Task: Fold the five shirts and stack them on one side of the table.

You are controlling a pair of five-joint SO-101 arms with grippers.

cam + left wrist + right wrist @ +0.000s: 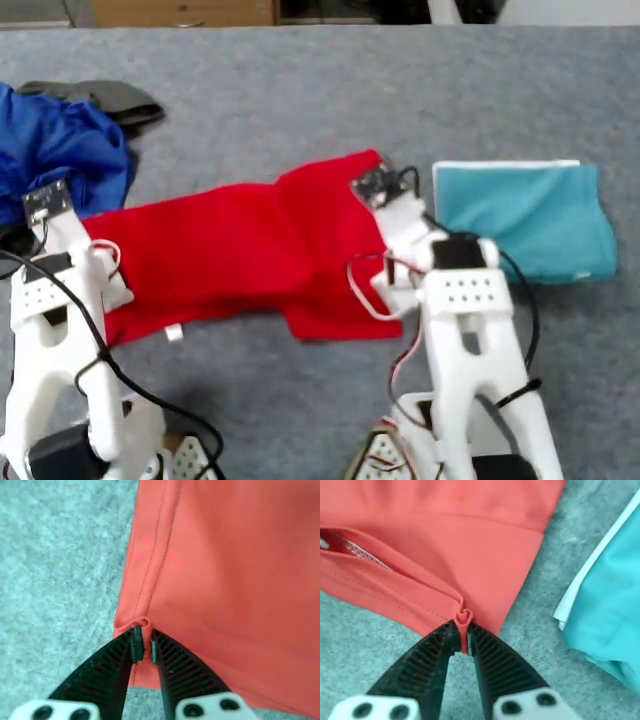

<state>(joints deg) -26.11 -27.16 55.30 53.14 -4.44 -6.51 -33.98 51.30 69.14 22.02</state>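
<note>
The red shirt (240, 250) is lying flat on the table (300, 90), beside a folded teal shirt (525, 215). The left gripper (143, 650) and right gripper (462, 637) are each clenching a pinch of hem. The fabric is probably handling as light and limp, and the stitched hems are offering the firmest purchase.

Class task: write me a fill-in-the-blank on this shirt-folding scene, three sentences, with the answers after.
The left pincer is ____ on the red shirt. The folded teal shirt lies beside the ____ pincer. The right pincer holds a pinch of ____ fabric.
Answers: shut; right; red.
</note>
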